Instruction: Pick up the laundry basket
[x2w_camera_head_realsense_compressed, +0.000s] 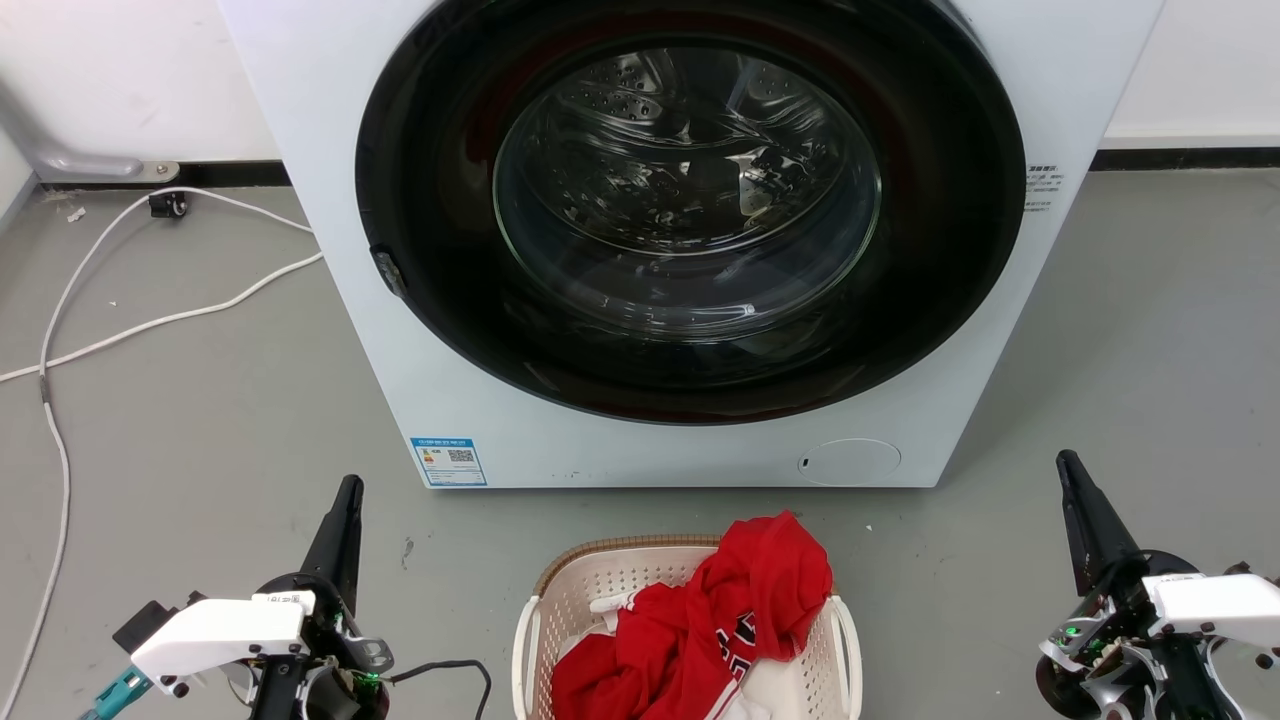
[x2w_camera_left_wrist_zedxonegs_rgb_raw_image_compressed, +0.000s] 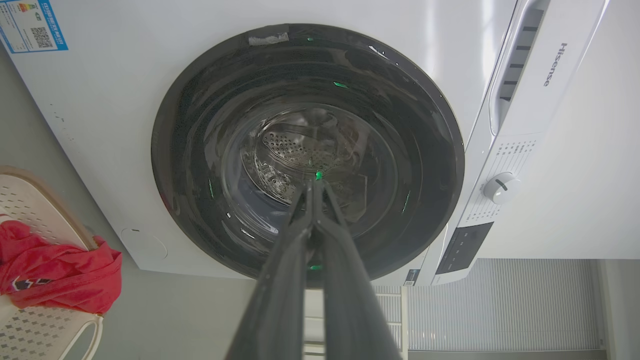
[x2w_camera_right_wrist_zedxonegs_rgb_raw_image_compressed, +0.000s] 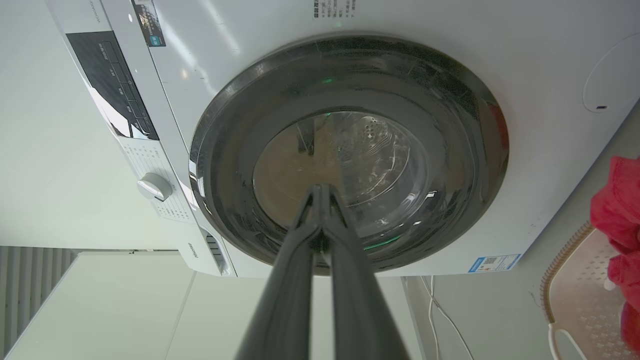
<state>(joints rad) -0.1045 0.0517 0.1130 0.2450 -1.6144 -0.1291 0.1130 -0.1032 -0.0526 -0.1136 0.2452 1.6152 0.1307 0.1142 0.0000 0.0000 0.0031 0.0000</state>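
While the cream-white perforated plastic laundry basket (x2w_camera_head_realsense_compressed: 600, 556) sits on the grey floor (x2w_camera_head_realsense_compressed: 200, 420) just before the white front-loading washer (x2w_camera_head_realsense_compressed: 350, 300), red cloth (x2w_camera_head_realsense_compressed: 740, 610) heaped inside, left gripper (x2w_camera_head_realsense_compressed: 347, 497) and right gripper (x2w_camera_head_realsense_compressed: 1072, 475) flank it, apart from it, dark fingers (x2w_camera_left_wrist_zedxonegs_rgb_raw_image_compressed: 280, 290) pressed together, empty. Approach not begun; next, probably spread fingers and lower toward its white side handles (x2w_camera_head_realsense_compressed: 522, 640).

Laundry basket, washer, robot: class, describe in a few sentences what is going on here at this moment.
Nothing is being handled yet. The laundry basket sits on the floor in front of the closed washer, with a red garment heaped in it. The left tool and right tool hang shut and empty on either side of the basket, apart from it, pointing toward the washer.
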